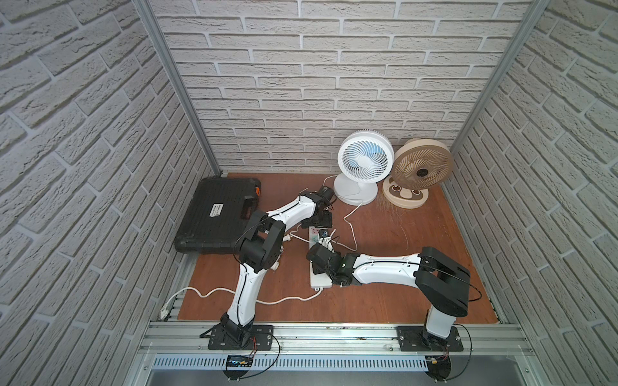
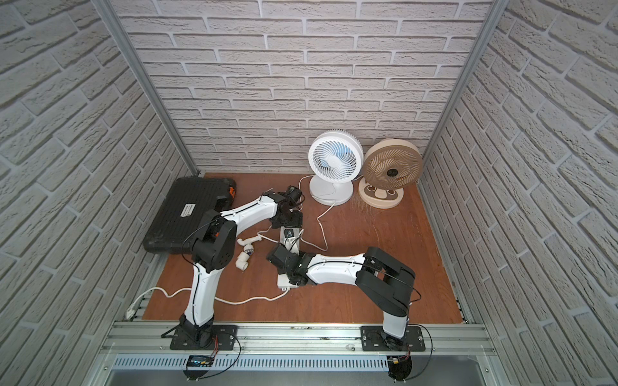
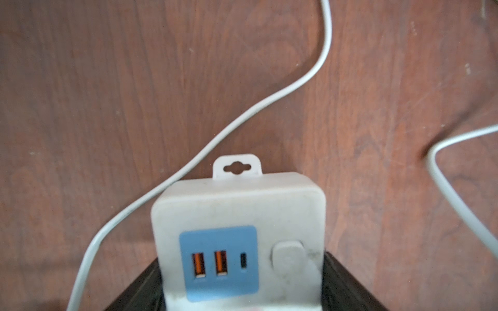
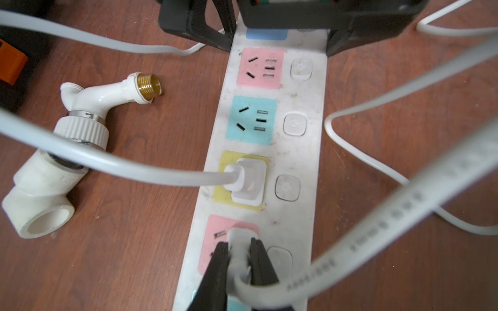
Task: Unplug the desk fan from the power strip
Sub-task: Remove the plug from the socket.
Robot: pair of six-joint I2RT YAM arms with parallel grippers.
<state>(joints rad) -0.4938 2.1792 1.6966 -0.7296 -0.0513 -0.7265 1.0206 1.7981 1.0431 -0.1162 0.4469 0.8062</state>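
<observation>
Both top views: the strip (image 1: 320, 280) lies at frame centre on the desk (image 1: 384, 310), between both arms, with the white fan (image 1: 364, 163) at upper right. Left wrist: the left fingers (image 3: 347, 288) clamp the strip's USB end. Right wrist: the right fingers (image 4: 219, 269) grip a white plug (image 4: 238, 258) at a pink socket.

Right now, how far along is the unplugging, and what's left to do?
Done: left gripper is shut on the USB end of the power strip, bracing it. In hand: right gripper is shut on a white plug in a pink socket; it looks seated. Remaining: pull it free. A second plug sits in the yellow socket; which one the task means, I cannot tell.
</observation>
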